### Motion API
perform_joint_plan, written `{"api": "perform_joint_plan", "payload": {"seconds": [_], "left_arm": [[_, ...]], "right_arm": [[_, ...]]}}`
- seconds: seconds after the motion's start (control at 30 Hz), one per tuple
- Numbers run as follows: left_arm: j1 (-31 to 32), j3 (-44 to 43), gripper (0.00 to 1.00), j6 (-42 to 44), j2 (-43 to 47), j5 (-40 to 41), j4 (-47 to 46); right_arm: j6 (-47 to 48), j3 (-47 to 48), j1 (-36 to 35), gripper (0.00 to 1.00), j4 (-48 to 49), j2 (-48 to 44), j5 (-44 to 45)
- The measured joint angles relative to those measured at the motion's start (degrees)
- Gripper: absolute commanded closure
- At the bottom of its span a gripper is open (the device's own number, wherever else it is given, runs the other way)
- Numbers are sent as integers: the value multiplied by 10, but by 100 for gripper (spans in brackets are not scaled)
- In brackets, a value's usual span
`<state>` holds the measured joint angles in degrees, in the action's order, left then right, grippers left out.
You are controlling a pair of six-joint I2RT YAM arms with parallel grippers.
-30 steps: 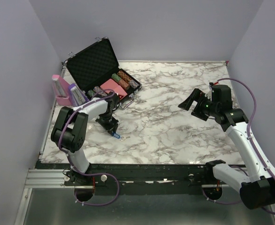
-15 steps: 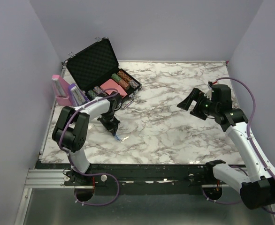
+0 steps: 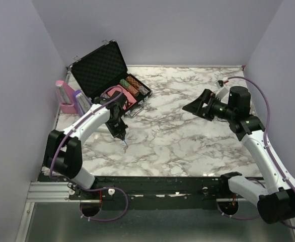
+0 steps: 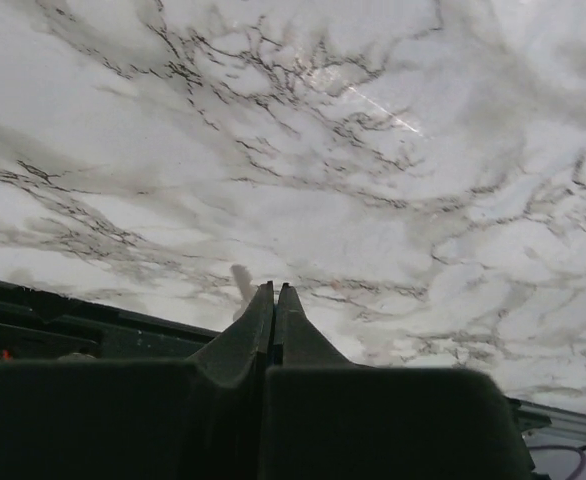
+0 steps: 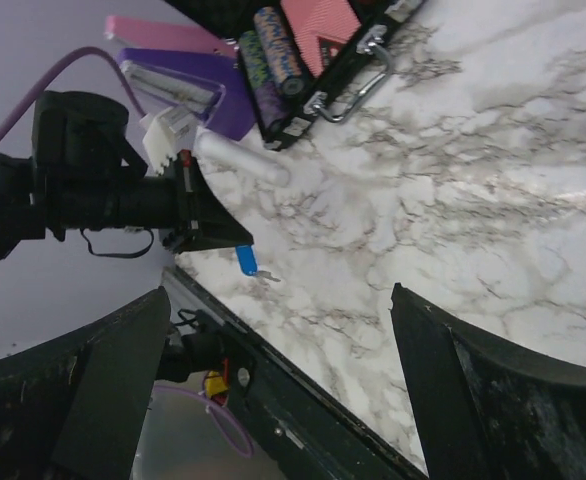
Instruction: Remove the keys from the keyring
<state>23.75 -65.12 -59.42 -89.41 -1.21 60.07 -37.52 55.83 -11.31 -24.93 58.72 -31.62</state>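
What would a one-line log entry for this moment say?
left gripper: shut on keyring blue tag | right gripper: open, empty, facing it | keys: not yet off ring

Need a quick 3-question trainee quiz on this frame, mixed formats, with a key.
1. True or false: the right gripper is shut.
2. What is the left gripper pinching? A) a poker chip B) the keyring C) a pink card
3. Fill in: the open black case sits at the far ___ corner of the marble table, as seen from the top camera.

Key: 1 false, its jaws stand wide open; 2 B, shut on the blue tag; 3 left.
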Motion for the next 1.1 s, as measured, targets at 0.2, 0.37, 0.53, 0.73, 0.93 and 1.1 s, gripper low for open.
{"api": "perform_joint_plan", "payload": {"seconds": [0.2, 0.37, 0.53, 0.73, 0.93, 1.1], "left_arm": [[0, -94, 100, 12, 29, -10, 59], [0, -191, 100, 11, 30, -30, 107], [0, -269, 100, -5, 27, -63, 143], [0, -365, 100, -37, 25, -90, 155], [0, -426, 100, -72, 24, -127, 158], [0, -470, 100, -93, 22, -148, 160]], "right_arm": [[-40, -1, 0, 1, 102, 22, -79], [-84, 1, -4, 2, 198, 59, -121], [-143, 2, -19, 3, 308, 98, -143], [-204, 50, -61, 7, 424, 166, -170], [-263, 65, -102, 11, 536, 211, -174], [-295, 108, -125, 13, 589, 258, -182]]}}
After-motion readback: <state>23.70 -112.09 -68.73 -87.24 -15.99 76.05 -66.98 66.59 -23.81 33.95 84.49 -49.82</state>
